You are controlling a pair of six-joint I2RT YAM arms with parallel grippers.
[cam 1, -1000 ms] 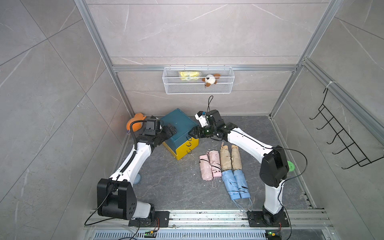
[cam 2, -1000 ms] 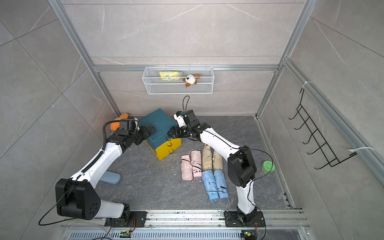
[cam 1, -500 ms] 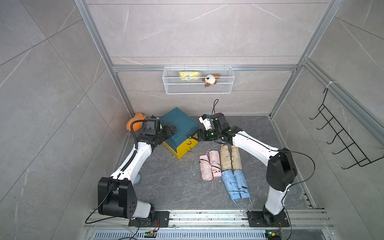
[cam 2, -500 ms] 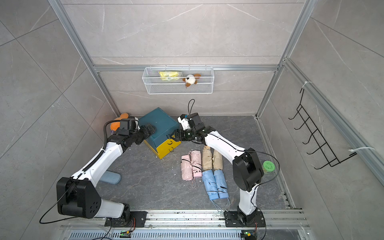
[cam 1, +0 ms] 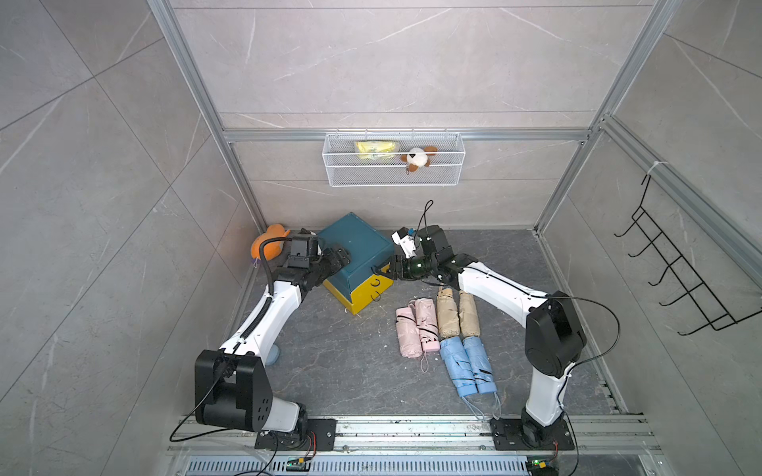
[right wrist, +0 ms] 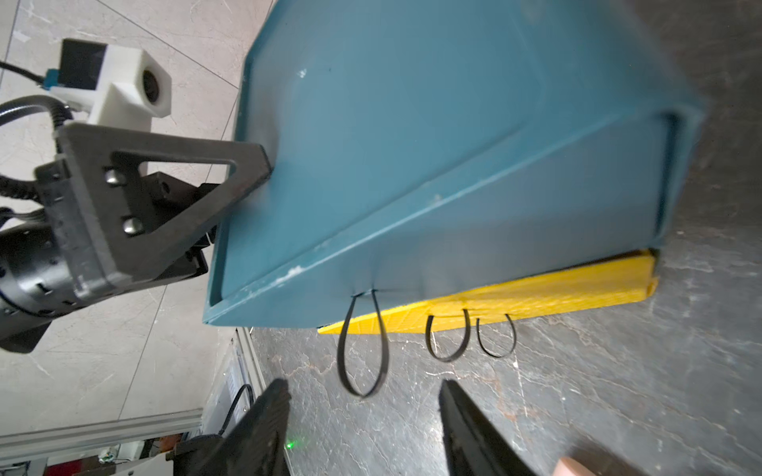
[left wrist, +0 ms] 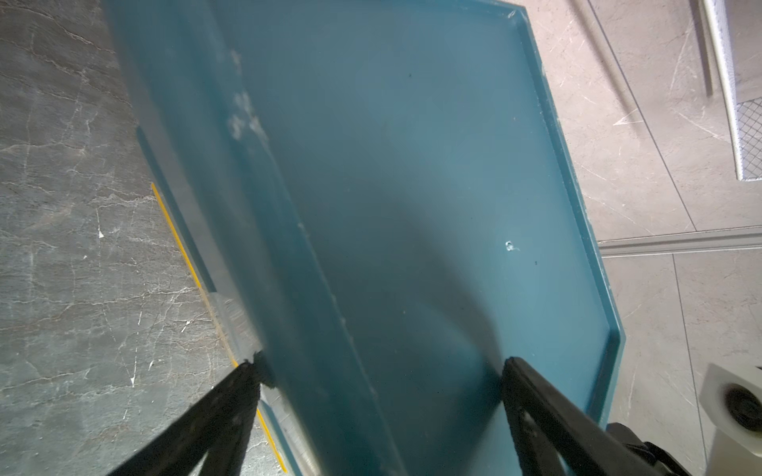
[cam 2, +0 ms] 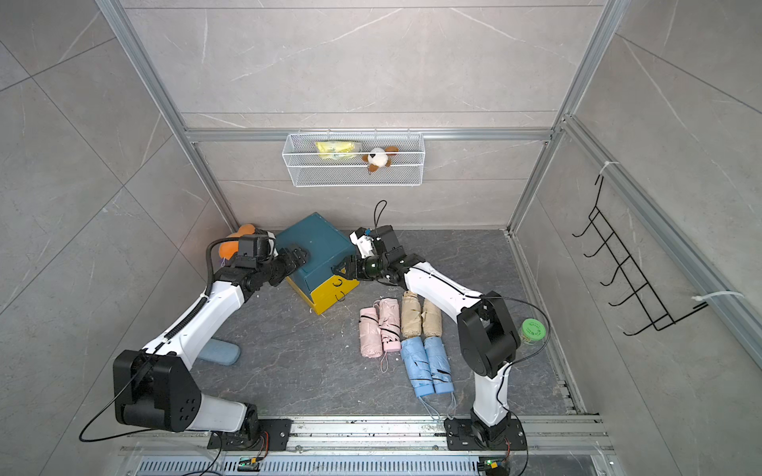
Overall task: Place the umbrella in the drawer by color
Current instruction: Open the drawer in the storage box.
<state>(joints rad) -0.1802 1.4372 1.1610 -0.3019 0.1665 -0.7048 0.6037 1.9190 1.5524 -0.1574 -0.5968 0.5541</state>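
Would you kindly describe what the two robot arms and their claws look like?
The left arm and right arm have white links and bulky black joints. A ribbed black hose follows the left; a thin black cable loops off the right. The left claw and right claw have flat black fingers.

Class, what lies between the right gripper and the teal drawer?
The right wrist view shows a black loop handle hanging from the teal drawer before the open right gripper, over bare floor.

Two pink umbrellas (cam 1: 408,334), two beige umbrellas (cam 1: 447,313), two blue umbrellas (cam 1: 455,362), one drawer cabinet (cam 1: 358,247), three black pull loops (right wrist: 363,342), one wire basket (cam 1: 393,177).
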